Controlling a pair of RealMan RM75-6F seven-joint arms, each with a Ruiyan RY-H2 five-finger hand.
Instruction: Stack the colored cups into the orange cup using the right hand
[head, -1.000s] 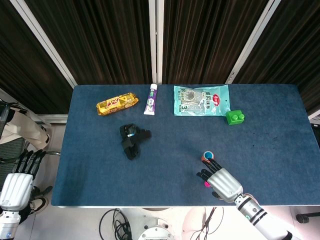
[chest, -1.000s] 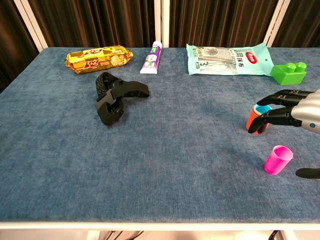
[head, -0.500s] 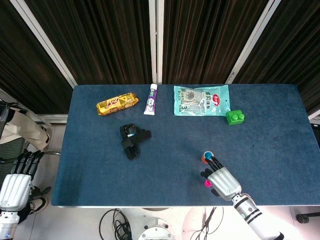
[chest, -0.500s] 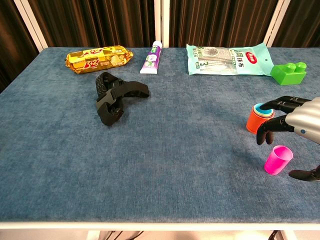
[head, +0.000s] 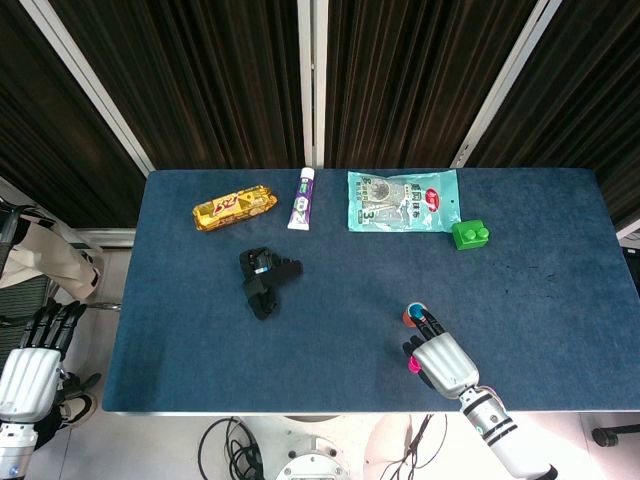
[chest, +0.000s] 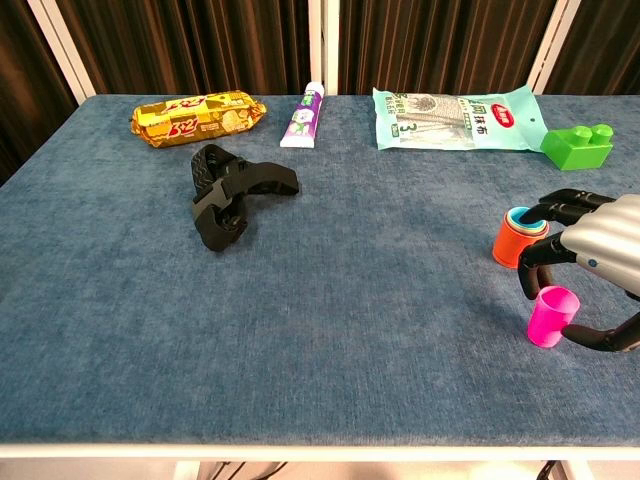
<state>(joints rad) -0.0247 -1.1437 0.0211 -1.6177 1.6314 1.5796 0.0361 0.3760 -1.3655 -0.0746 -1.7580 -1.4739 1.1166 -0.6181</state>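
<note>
Right robot hand (chest: 600, 262) has its fingers closed around the upright pink cup (chest: 552, 315) at lower right, orange cup (chest: 514, 241) just upper-left of it.

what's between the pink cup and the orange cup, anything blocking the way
Nothing visible blocks it. The pink cup stands upright just nearer than the orange cup, with bare table between them. Only the right hand is there, its fingers around the pink cup. The orange cup already holds a blue cup.
</note>
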